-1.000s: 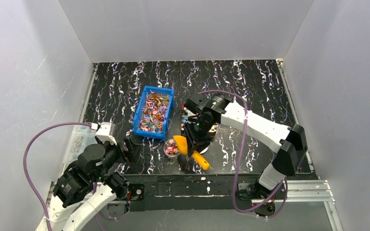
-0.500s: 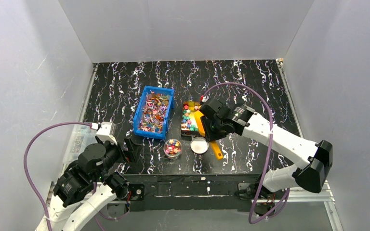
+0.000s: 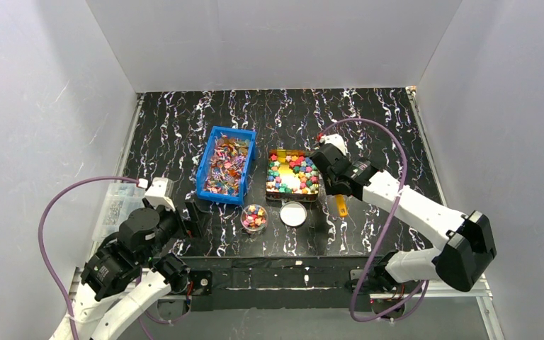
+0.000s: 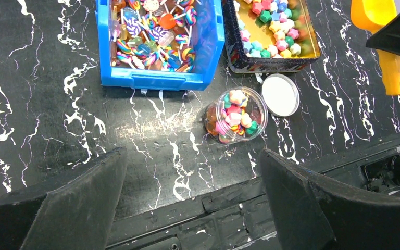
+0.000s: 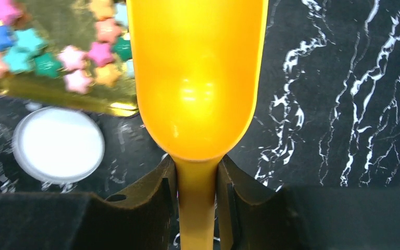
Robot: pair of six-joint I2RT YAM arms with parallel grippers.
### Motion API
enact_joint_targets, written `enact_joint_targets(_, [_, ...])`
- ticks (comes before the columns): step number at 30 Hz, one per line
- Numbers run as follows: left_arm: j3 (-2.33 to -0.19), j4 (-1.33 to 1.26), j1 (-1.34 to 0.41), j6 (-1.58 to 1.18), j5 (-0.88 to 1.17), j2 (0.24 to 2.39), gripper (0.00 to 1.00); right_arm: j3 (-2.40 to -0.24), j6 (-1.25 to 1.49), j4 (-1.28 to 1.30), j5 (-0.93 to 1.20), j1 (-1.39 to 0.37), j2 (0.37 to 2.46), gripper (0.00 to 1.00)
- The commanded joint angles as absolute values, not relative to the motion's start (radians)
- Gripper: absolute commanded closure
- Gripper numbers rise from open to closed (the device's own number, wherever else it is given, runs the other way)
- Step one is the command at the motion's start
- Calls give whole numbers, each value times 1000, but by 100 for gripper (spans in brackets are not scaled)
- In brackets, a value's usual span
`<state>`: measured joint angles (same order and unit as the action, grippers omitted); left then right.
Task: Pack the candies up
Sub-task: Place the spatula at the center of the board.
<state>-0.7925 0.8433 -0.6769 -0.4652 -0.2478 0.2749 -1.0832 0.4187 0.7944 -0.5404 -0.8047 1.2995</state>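
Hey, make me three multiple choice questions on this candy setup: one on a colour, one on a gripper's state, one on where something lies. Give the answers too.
1. The plastic scoop is: A green; B orange-yellow; C white.
2. The right gripper is: A open and empty; B out of view; C shut on the scoop's handle.
3. The white round lid lies: A on the small clear jar; B on the black marbled table beside that jar; C in the scoop.
Answers: B, its bowl fills the right wrist view orange-yellow; C, both fingers pinch the handle; B, the lid lies flat next to the open jar.
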Motion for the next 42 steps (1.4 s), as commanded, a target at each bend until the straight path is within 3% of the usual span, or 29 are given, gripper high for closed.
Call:
enact_joint_targets(1, [-790, 853, -676, -464, -264, 306, 2, -1011, 362, 649, -605, -711, 1281, 99])
enact_joint_targets(9, [-792, 853, -675, -460, -258, 335, 2, -895, 319, 464, -496, -524, 1334, 99])
enact_joint_targets(22, [-792, 852, -675, -460, -261, 346, 2, -879, 259, 350, -366, -336, 1513, 99])
enact_joint_targets(29, [-792, 852, -676, -459, -261, 354, 2, -873, 259, 333, -335, -310, 1560, 82])
enact_joint_targets(33, [-793, 852, -675, -459, -261, 354, 2, -876, 267, 345, -324, -310, 1518, 62])
enact_joint_targets(42, [-793, 851, -676, -458, -255, 356, 2, -960, 257, 476, -238, -311, 1389, 37])
